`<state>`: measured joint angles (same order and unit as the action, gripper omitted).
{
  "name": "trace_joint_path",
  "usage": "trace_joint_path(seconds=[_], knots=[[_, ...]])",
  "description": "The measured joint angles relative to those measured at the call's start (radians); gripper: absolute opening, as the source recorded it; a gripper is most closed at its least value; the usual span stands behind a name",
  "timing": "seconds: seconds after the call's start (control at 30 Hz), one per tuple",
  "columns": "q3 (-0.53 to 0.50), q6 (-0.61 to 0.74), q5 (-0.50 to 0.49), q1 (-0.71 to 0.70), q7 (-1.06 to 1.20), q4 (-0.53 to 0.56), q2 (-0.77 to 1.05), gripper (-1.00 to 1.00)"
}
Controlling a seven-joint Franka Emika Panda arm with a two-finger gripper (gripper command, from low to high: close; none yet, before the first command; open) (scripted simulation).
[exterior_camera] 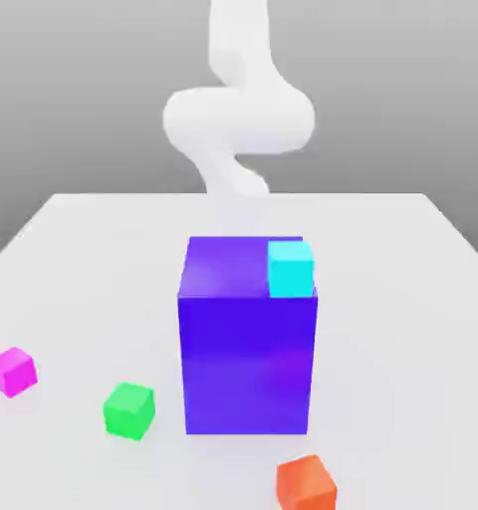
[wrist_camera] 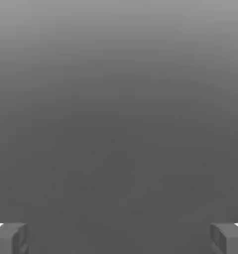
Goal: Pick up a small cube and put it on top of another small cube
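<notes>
Pincer point(wrist_camera: 119, 239) fingers are seen spread wide apart in the hand view, one grey fingertip point(wrist_camera: 9, 238) at each side of the frame, with nothing held between them and only a plain grey surface beyond. In the exterior view, the white arm point(exterior_camera: 238, 120) is seen rising behind the table's far edge, curved above the white table point(exterior_camera: 402, 259).

The small cube point(exterior_camera: 12, 371), bright magenta-pink, is found lying on the table near the edge at the exterior view's left, toward the near corner. Another small cube point(exterior_camera: 129, 409), bright green, is placed on the table well apart from it, closer to the near edge and just beside the big blue-purple block point(exterior_camera: 248, 344), without touching it.

The block is set upright at the middle of the table. A small cyan cube point(exterior_camera: 290, 268) is seen resting on its top face, at the corner toward the exterior view's right. A small orange cube point(exterior_camera: 306, 483) is seen at the near edge, in front of the block.
</notes>
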<state>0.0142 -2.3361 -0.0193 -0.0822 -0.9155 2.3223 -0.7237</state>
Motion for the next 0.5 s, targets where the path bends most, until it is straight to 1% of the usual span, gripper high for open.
trace_joint_path(seconds=[0.3,0.5], knots=[[0.025,-0.130,-0.075,-0.279,-0.423,0.081,0.279,0.00],[-0.001,-0.215,-0.119,-0.424,-0.697,0.133,0.461,0.00]])
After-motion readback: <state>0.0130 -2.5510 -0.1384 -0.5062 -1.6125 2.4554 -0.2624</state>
